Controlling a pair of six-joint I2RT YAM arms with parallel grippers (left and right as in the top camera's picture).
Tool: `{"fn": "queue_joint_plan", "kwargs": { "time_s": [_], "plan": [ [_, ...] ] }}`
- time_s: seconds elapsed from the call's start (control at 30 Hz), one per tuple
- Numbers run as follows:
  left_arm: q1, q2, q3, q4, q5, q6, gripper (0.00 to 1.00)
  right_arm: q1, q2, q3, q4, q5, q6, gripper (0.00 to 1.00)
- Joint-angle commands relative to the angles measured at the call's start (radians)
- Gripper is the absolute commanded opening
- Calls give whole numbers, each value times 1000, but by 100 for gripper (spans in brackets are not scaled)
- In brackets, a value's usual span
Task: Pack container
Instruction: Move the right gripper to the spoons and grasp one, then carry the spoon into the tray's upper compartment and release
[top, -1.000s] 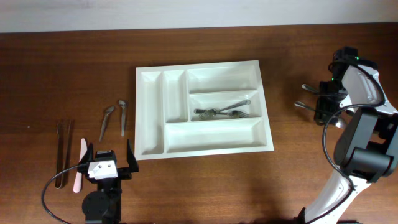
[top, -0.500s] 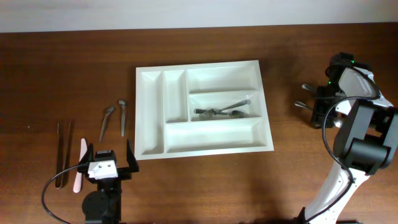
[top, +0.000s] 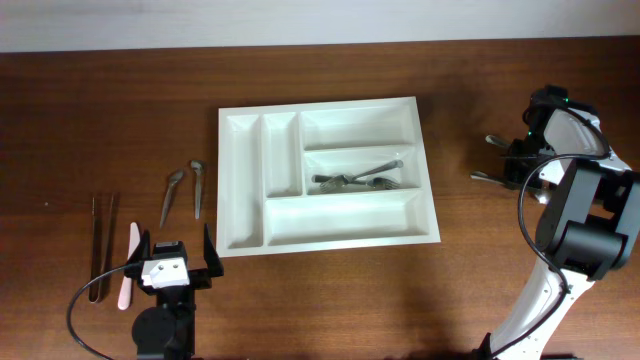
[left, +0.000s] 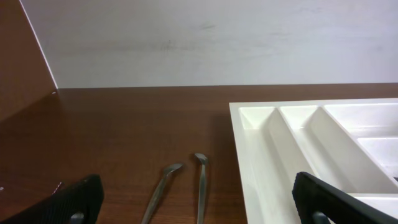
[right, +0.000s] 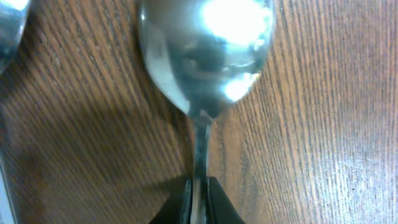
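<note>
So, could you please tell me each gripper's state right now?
Left gripper: open, holding nothing.
Right gripper: closed on a shiny silver metal spoon, by its handle.

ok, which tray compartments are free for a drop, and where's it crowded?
Free: the container's top long compartment, bottom long compartment, both narrow upright compartments. Crowded: middle compartment, holding cutlery. Bare table strip between container and right-hand spoons.

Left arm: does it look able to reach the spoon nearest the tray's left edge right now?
Probably yes. The left gripper is open, and the spoon lies flat on bare table just ahead of it, clear of the tray, with nothing on top.
</note>
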Motion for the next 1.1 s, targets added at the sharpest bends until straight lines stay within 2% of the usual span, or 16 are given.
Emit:
{"fn": "queue_joint_plan", "kwargs": {
  "time_s": [0.0, 0.27, 0.43, 0.5, 0.83, 1.07],
  "plan": [
    [6, -8, -3, -3, 0, 12, 99, 8, 18, 31, -4, -7, -85, 4],
    [6, -8, -2, -4, 0, 12, 99, 124, 8, 289, -109, -10, -108, 4],
    [6, -8, -2, -4, 0, 12, 99, 266, 8, 478, -160, -47, -102, 4],
    [6, -8, -2, -4, 0, 12, 99, 341, 8, 514, -159, -47, -47, 4],
    [6, -8, -3, -4, 0, 12, 99, 637, 10, 518, -99, -18, 182, 10],
    [6, -8, -2, -4, 0, 12, 99, 660, 38, 517, -101, -13, 183, 14]
  ]
}}
